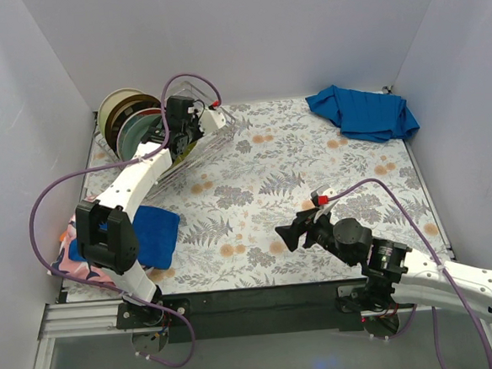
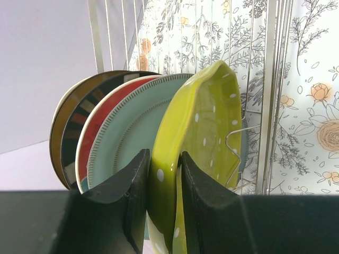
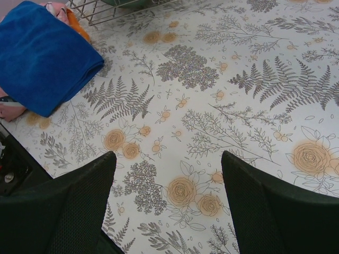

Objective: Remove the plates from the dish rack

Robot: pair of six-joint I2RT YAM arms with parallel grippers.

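Squarely inside left gripper, lime-green plate

My left gripper hid the lime-green plate at its lower rim. The plates behind it overlapped, only partly showing. From above, my left arm covered most of the dish rack at the table's far-left corner. Pink-orange stuff under the blue cloth: couldn't tell what.
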